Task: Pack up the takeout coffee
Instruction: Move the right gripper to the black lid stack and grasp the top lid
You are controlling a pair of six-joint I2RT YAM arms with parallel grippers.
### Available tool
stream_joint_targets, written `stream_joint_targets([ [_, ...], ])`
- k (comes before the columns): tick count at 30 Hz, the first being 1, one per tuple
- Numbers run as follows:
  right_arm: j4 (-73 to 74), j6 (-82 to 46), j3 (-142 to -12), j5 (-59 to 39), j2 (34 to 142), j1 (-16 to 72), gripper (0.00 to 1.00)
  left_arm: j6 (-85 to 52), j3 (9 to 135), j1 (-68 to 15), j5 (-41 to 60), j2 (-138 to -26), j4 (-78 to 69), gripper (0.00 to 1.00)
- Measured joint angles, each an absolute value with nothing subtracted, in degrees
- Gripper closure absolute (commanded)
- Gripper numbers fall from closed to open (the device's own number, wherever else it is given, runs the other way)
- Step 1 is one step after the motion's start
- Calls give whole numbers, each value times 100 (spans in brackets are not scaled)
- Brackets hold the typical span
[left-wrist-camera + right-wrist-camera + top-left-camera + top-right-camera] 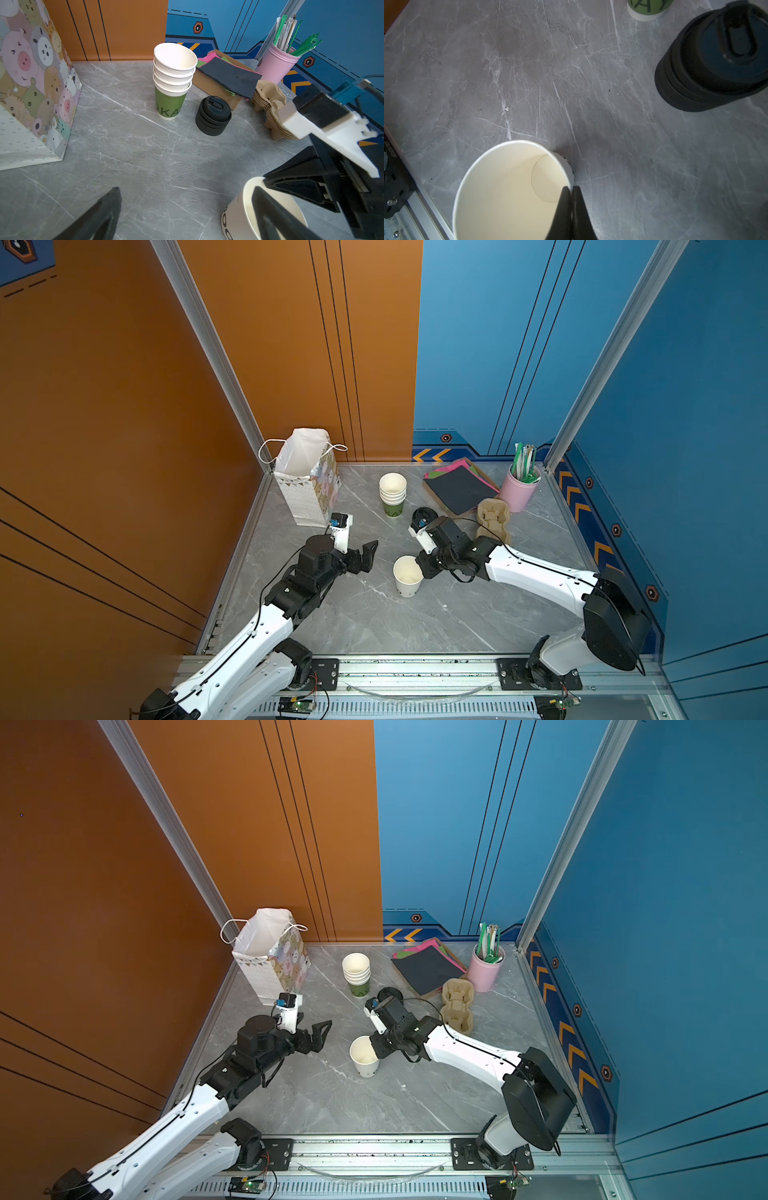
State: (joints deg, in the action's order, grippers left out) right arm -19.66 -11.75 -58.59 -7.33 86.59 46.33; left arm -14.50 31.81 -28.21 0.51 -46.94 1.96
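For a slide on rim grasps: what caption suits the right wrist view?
Right gripper pinching the rim of an open white paper cup, a stack of black lids nearby on the table.

One gift bag (31,72), one lone white cup (508,187), four cups in the stack (174,79): three white, green lowest. One pink pot (274,68), one napkin box (212,86). Black lids (213,116) and carriers (268,95) are piled, can't count them.

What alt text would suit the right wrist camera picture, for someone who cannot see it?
Two black jaws, shut together, pinch the rim of an open, lidless white paper cup seen from above against a grey marbled table. A stack of black lids sits nearby, with the base of a green cup at the frame's edge.
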Motion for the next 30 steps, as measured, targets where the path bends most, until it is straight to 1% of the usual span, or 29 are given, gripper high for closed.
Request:
stream_joint_targets([
  [4,-1925,-1173,-5841,-731,8659,4641,81,-1450,3179,-2821,49,-4694,193,2],
  [6,-1925,-1164,-5841,-729,8659,4641,70,-1450,3175,-2821,49,-4694,193,2],
  [8,-1925,-1164,-5841,-733,8659,4641,62,-1450,3166,-2821,47,-4694,193,2],
  [10,-1935,-1146,-5850,-731,8646,4641,49,-1450,3148,-2821,47,-4694,193,2],
  [14,-2056,-1127,-6027,-729,8506,4641,29,-1448,3144,-2823,43,-4672,196,2],
  [16,-2143,-1079,-6239,-659,8392,4639,16,-1448,3142,-2827,25,-4637,196,2],
  [17,-2178,-1066,-6357,-591,8348,4630,12,-1448,3140,-2827,25,-4617,196,2],
  [20,-2294,-1009,-6812,-327,8281,4530,8,-1448,3138,-2827,21,-4569,198,2],
  [23,-2495,-926,-7352,1,8440,4276,4,-1448,3133,-2827,16,-4530,198,2],
  [26,-2731,-805,-8062,252,9021,3946,0,-1448,3122,-2827,8,-4497,207,2],
  [30,-3035,-550,-8764,318,10029,3500,0,-1446,3120,-2838,10,-4456,224,2],
])
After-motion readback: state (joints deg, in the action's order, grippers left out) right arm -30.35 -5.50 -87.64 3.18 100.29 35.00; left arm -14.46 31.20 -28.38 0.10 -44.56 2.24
